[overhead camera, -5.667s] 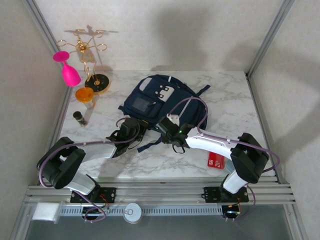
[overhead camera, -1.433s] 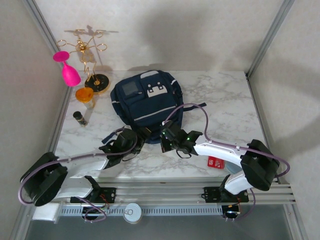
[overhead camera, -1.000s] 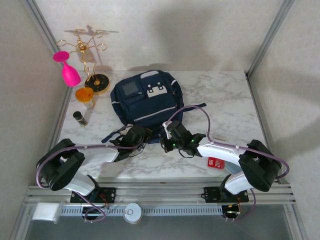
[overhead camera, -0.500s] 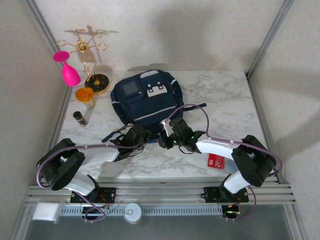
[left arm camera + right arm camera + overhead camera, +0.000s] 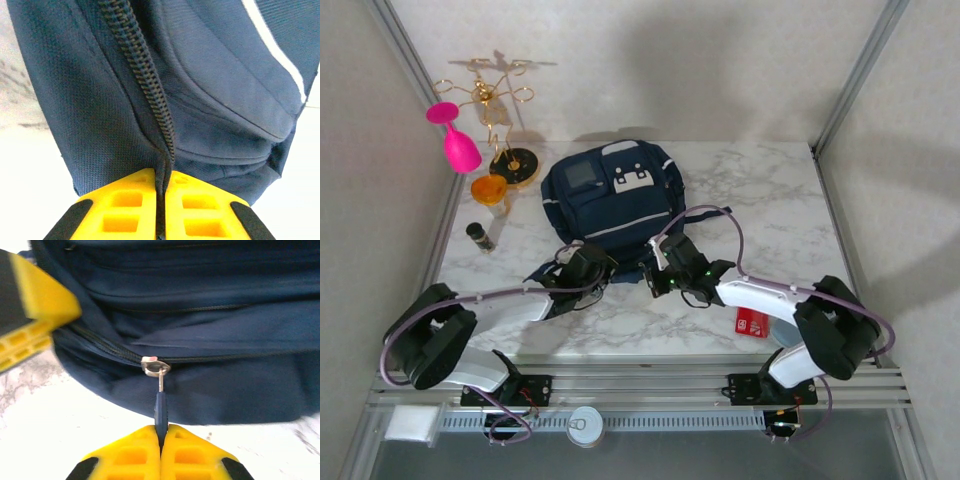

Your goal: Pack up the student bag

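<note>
The student bag, navy with pale stripes and a grey patch, lies flat at the back middle of the marble table, its bottom edge toward the arms. My left gripper is shut on a fold of the bag's fabric right at the black zipper track. My right gripper is shut on the blue zipper pull, which hangs from the silver slider on the bag's near edge. The left gripper's yellow fingers show just left of the slider.
At the back left stand a pink goblet, a gold wire rack, an orange-lidded jar and a small dark cylinder. A red card lies by the right arm. Metal frame posts line both sides.
Both grippers have closed over the last second, the left on the bag's fabric and the right on the zipper pull. The bag was earlier turned and shifted left to lie straight.
</note>
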